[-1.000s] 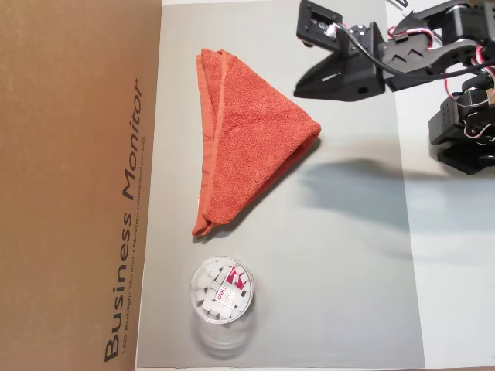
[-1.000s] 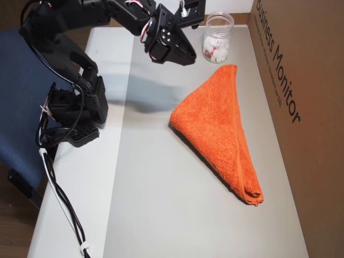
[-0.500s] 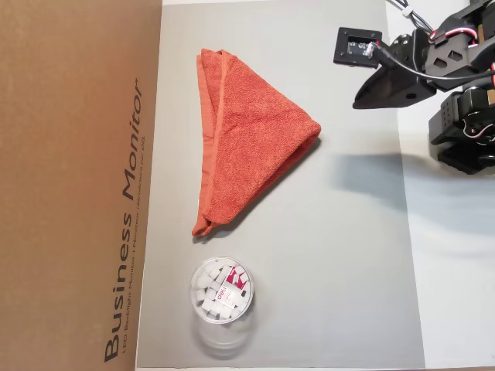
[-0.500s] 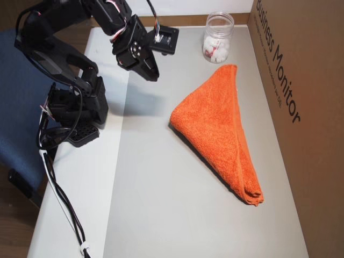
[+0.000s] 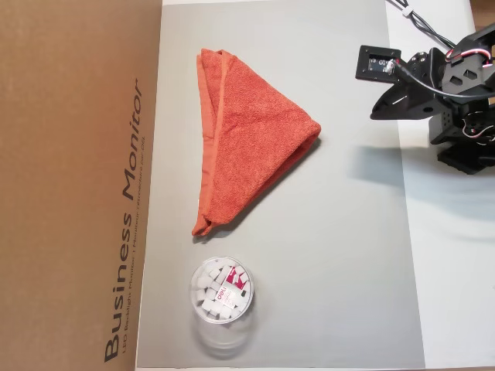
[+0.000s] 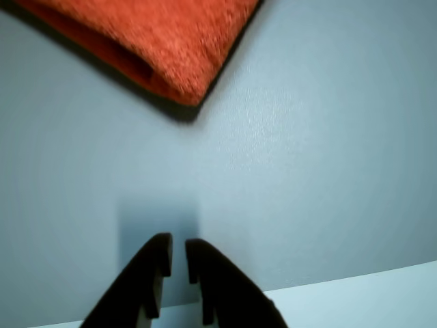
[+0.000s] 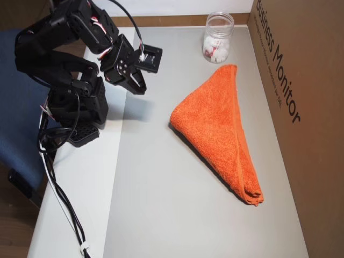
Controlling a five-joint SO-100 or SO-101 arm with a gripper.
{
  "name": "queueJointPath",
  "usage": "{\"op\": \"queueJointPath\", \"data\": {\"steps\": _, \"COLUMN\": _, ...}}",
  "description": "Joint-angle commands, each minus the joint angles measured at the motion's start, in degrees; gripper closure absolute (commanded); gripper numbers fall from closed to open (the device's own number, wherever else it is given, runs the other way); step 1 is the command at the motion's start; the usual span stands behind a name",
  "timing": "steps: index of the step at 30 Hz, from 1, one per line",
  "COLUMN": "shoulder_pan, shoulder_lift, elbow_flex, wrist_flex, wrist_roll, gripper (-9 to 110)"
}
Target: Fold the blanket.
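Blanket [image 5: 251, 147] folded into triangle, claw [image 6: 177, 256] apparently clenched and empty, box [image 5: 77, 185] printed "Business Monitor"

1. "Business Monitor" is printed in large dark letters along the brown cardboard box [image 5: 77, 185], running sideways in both overhead views [image 7: 301, 107].
2. Beside it on the box runs a finer line of print, too small to read.
3. Inside the clear plastic tub [image 5: 221, 294] lies a red-and-white label; its lettering is too small to make out.
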Motion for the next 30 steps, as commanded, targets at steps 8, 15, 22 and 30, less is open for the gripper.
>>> {"op": "queueJointPath", "data": {"steps": 8, "shoulder_pan": -0.26, "shoulder_lift": 9.58, "elbow_flex": 10.46, "wrist_flex": -0.70, "wrist_roll": -0.70, "gripper": 101}}
{"op": "queueJointPath", "data": {"steps": 15, "shoulder_pan": -0.26, "shoulder_lift": 15.56, "elbow_flex": 18.02, "wrist_flex": -0.70, "wrist_roll": -0.70, "gripper": 101}}
{"op": "queueJointPath", "data": {"steps": 22, "shoulder_pan": -1.14, "shoulder_lift": 23.73, "elbow_flex": 25.93, "wrist_flex": -0.70, "wrist_roll": -0.70, "gripper": 100}}
{"op": "queueJointPath", "data": {"steps": 30, "shoulder_pan": -0.44, "shoulder_lift": 30.59, "elbow_flex": 32.26, "wrist_flex": -3.34, "wrist_roll": -0.62, "gripper": 100}}
